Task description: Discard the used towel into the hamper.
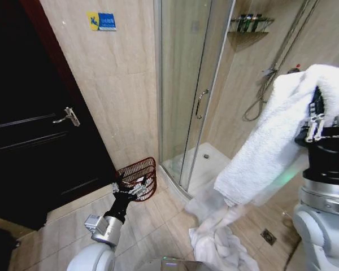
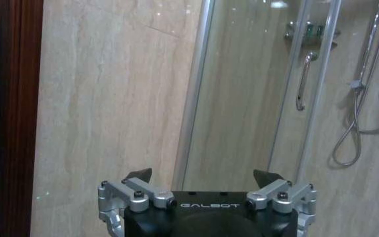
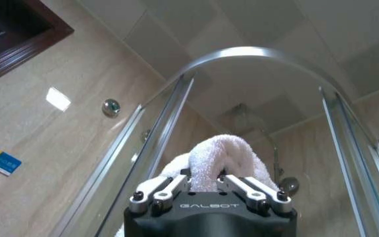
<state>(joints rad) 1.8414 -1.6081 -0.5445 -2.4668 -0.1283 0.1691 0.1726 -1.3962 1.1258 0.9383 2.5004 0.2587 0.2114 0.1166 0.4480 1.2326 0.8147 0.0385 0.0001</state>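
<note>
Right gripper raised high, its jaws pinched on a fold of the thick white terry towel; in the right wrist view the cloth bulges as a loop above the fingers of this gripper. From the grip the towel hangs down and away toward the floor, its free end trailing just above a second heap of white cloth lying on the tiles below.

Left gripper held low and forward with jaws spread and nothing between them. The small round reddish-brown open-weave wire hamper stands directly beyond it, against the beige tiled wall beside the glass shower enclosure, well apart from the right gripper and far below it.

Likely hazards: the long hanging end could drag over the floor heap or catch on the hamper rim, draping outside the basket; the light basket might tip under a sideways pull; a narrow pinch may slip under the towel's weight.
</note>
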